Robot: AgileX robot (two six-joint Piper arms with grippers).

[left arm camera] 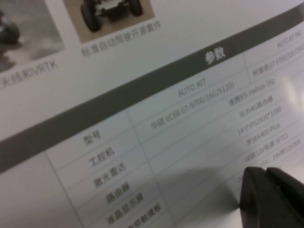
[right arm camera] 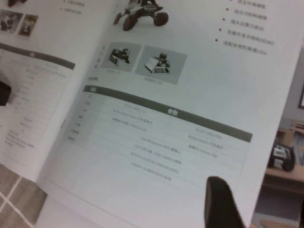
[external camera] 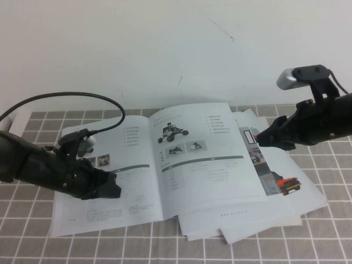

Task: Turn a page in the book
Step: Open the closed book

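Note:
The book (external camera: 110, 212) lies open on the tiled table. Its right-hand page (external camera: 209, 165) carries a black rover photo and a grey-banded spec table, and its outer edge stands slightly raised. My right gripper (external camera: 262, 137) is at that outer edge and is open. In the right wrist view one finger (right arm camera: 221, 204) lies over the page (right arm camera: 166, 142), and the other finger is hidden. My left gripper (external camera: 113, 188) rests shut on the left-hand page, its fingertips (left arm camera: 273, 199) together on the printed table.
Loose white booklets (external camera: 286, 184) with an orange machine photo fan out under the book's right side. Grey tiled tabletop (external camera: 33, 220) surrounds everything. The left arm's black cable (external camera: 82, 94) loops above the book's far left corner. A white wall stands behind.

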